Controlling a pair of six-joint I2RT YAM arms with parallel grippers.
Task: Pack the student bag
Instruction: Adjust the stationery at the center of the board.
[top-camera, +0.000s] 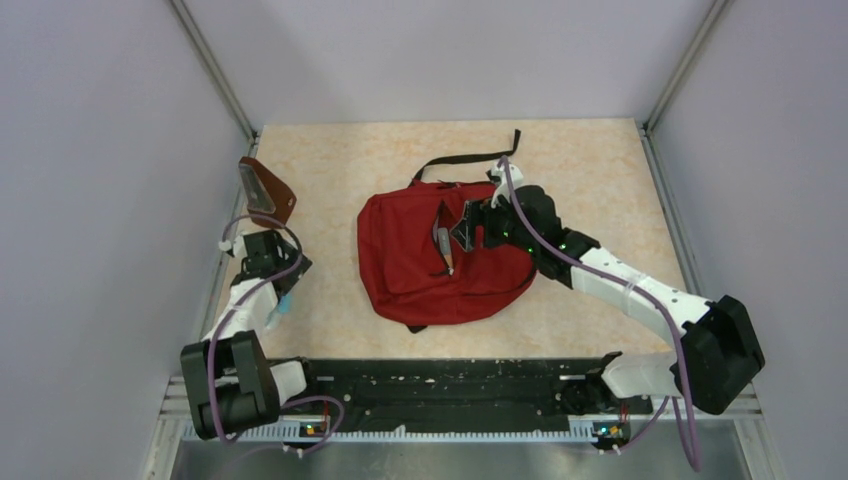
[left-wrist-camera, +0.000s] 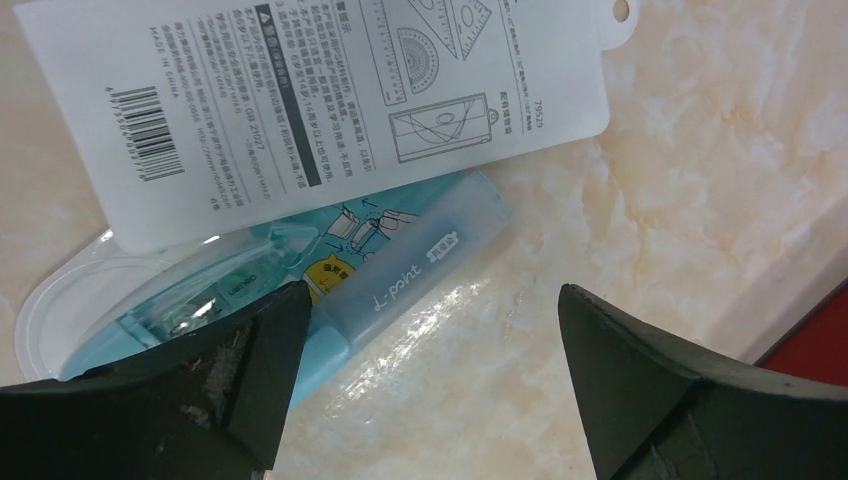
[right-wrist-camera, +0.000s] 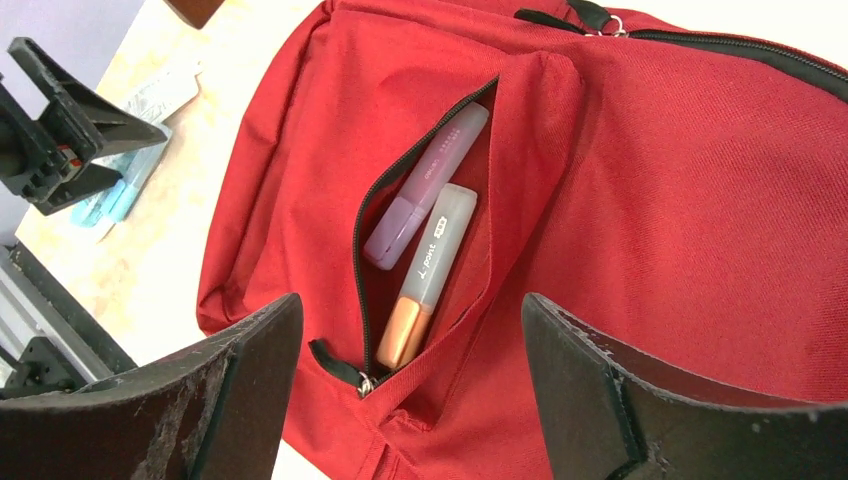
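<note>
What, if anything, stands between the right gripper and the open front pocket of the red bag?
Nothing visible. The right gripper hangs open over the student bag, whose unzipped front pocket shows freely between the jaws. A purple highlighter and an orange highlighter lie inside.

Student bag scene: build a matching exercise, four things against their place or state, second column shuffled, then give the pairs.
1. blue highlighter
2. right hand
3. orange highlighter
4. brown pouch

A. inside the open front pocket of the student bag
B. at the table's far-left edge
C. open, above the bag
D. on the table beside a white printed card

Pairs: 1-D, 2-C, 3-A, 4-B
</note>
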